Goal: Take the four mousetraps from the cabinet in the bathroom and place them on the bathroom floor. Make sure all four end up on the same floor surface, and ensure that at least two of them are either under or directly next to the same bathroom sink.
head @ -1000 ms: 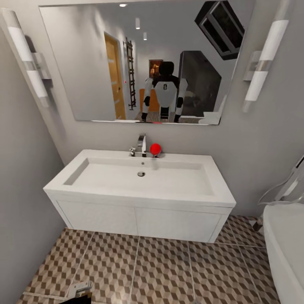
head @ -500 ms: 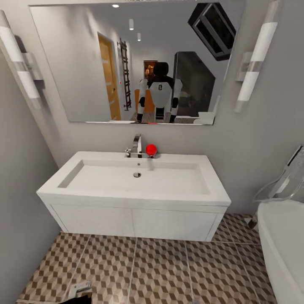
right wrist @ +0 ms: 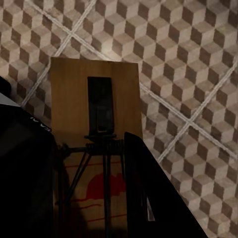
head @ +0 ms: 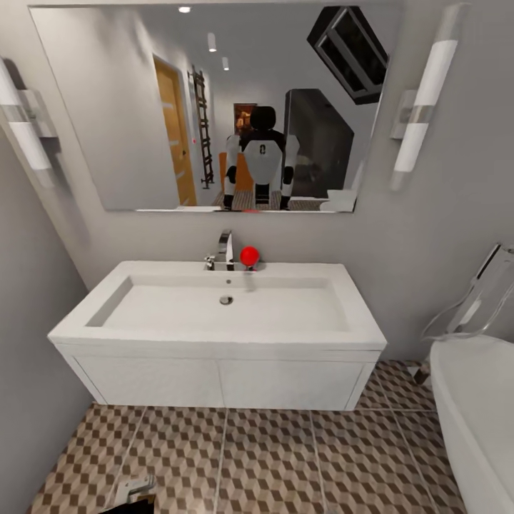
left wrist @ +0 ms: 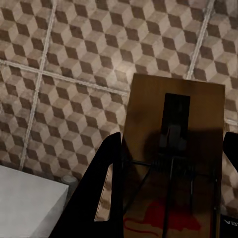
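Mousetraps are in both grippers: my left gripper (left wrist: 168,188) clamps one mousetrap (left wrist: 173,148), my right gripper (right wrist: 89,188) grips another (right wrist: 94,124), both above the bathroom floor (head: 285,457). The sink (head: 221,321) sits mid-frame ahead. I judge none placed yet; two more remain elsewhere.

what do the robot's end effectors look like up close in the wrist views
In both wrist views the fingers are flat, matte black wedges with angular edges. The left end effector has an open slot through one finger. The right end effector carries small white lettering on its black housing. No cables are visible.
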Tool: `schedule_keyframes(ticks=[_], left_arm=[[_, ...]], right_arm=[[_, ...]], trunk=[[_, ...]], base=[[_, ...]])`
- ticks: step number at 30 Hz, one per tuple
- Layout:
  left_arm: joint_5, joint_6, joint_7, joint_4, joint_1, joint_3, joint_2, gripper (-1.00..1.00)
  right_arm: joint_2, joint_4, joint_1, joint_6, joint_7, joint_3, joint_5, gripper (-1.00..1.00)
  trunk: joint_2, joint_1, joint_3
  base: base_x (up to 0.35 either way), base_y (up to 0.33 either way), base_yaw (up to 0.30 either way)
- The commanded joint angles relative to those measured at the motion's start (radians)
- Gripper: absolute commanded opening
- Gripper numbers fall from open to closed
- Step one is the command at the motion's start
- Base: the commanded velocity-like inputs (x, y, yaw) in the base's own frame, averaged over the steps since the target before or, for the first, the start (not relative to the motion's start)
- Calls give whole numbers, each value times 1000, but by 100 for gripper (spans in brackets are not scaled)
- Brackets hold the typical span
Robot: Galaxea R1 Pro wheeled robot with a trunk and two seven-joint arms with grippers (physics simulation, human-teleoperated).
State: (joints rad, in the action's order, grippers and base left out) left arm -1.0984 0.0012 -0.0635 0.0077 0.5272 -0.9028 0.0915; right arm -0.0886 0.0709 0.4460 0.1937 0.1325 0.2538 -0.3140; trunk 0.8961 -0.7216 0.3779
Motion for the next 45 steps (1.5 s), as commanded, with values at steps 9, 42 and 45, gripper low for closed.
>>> schedule_keyframes(ticks=[9, 42, 45], left_arm=[[-5, 0, -4, 0, 1, -8, 1, -100], [-4, 2, -4, 0, 0, -8, -4, -100], [-4, 2, -4, 0, 0, -8, -4, -100]], right_arm=[[0, 4, 2, 7, -1, 4, 1, -100], [1, 4, 2, 8, -1, 4, 2, -100], [0, 1, 2, 8, -1, 4, 2, -100]], trunk=[[1, 0, 1], [1, 0, 1], [1, 0, 1]], base=[[198, 149, 0], [122, 4, 0], [65, 0, 0]])
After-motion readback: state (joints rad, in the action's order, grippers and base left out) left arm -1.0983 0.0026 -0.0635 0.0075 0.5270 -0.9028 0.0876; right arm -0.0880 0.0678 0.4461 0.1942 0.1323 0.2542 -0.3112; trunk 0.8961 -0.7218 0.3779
